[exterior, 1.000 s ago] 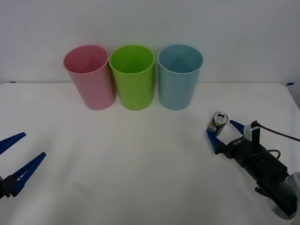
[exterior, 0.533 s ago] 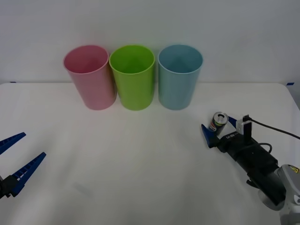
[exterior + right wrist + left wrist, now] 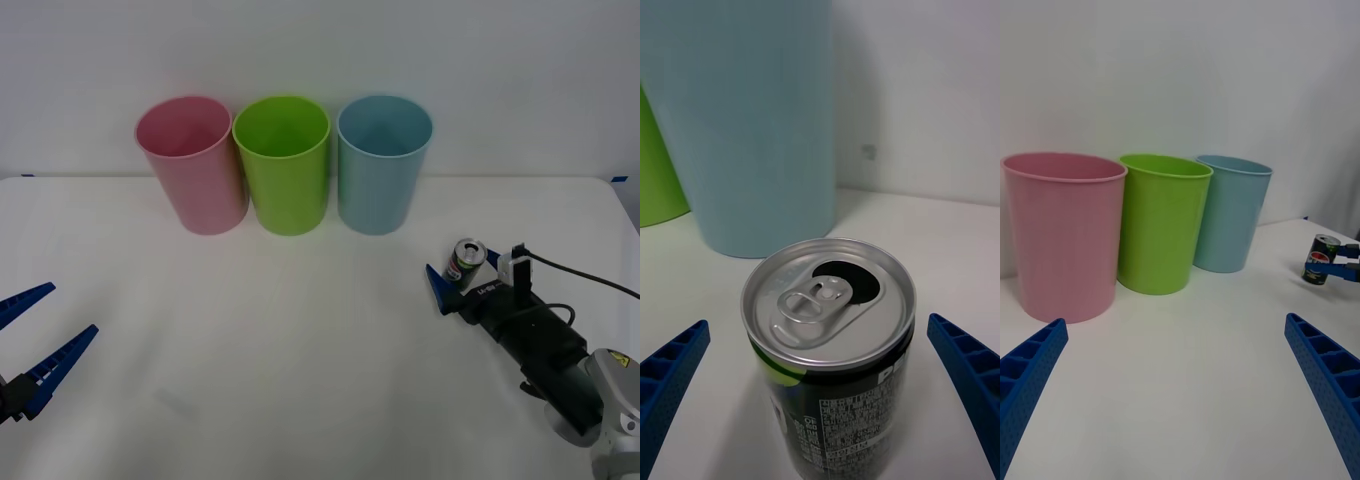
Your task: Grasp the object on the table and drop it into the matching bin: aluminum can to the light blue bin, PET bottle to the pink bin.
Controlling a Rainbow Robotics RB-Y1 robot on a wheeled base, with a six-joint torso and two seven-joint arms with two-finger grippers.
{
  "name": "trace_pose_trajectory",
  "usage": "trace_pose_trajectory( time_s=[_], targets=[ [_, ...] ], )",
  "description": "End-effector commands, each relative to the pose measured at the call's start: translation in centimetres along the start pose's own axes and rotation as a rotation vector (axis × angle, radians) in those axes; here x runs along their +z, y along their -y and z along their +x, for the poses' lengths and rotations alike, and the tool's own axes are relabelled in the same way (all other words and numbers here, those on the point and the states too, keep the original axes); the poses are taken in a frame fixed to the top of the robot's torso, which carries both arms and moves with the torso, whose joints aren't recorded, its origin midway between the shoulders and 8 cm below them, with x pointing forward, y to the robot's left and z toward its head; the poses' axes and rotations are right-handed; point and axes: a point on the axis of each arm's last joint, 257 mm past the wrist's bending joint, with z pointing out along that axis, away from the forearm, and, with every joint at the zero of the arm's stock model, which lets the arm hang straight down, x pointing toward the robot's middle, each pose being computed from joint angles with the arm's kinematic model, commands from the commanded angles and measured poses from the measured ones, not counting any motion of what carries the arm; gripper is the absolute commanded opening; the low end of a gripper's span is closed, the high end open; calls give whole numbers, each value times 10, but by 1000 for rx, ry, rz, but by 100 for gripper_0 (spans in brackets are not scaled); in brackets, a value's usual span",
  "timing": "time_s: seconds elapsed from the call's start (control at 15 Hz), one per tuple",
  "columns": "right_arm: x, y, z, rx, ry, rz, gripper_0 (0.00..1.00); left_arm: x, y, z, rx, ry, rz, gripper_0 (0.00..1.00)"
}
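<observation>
The aluminum can (image 3: 466, 263) stands upright on the white surface (image 3: 300, 340), at about four o'clock from the light blue bin (image 3: 384, 165) and well apart from it. The right pincer (image 3: 461, 279) reaches in low from the five o'clock corner of the front view and brackets the can: one blue finger shows just beside it on the nine o'clock side, the other mostly hidden behind the can and the wrist hardware. In the right wrist view the two ribbed fingers (image 3: 670, 375) stand spread with clear gaps to the can's dark body, so the pincer is open and grips nothing yet. The silver top with its pull tab sits between them (the drinking hole is already punched open, so the can is probably empty and light, easy to tip if one finger arrives first). That likely explains the centred, level approach: both fingers should meet the body at once, below the rim.

The bins stand in a row at twelve o'clock: the pink bin (image 3: 192, 163), a lime green bin (image 3: 283, 163) in the middle, then the light blue one, nearest the can and the proper target for aluminium.

The left pincer (image 3: 30, 345) waits at nine o'clock well above the table, fingers spread wide, holding nothing.

The step in hand, I judge, is the closing of the grasp.
</observation>
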Motion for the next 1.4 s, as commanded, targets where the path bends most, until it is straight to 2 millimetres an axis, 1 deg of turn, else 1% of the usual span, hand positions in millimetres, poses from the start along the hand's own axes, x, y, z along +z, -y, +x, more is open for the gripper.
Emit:
trace_pose_trajectory(
  time_s=[0.07,0.33,0.67,0.87,1.07,1.2,1.4],
  targets=[
    [1,-2,0,5,3,-1,0,0,0,0,0,0,0,100],
    [1,-6,-2,14,12,-14,0,0,0,0,0,0,0,100],
    [0,-11,-11,31,40,-38,0,0,0,0,0,0,0,100],
    [-7,-12,-20,29,64,-51,0,0,0,0,0,0,0,100],
    [-20,-19,-37,21,104,-68,0,0,0,0,0,0,0,100],
    [-29,-25,-56,9,136,-80,0,0,0,0,0,0,0,100],
    [-43,-37,-88,46,177,-121,0,0,0,0,0,0,0,100]
  ],
)
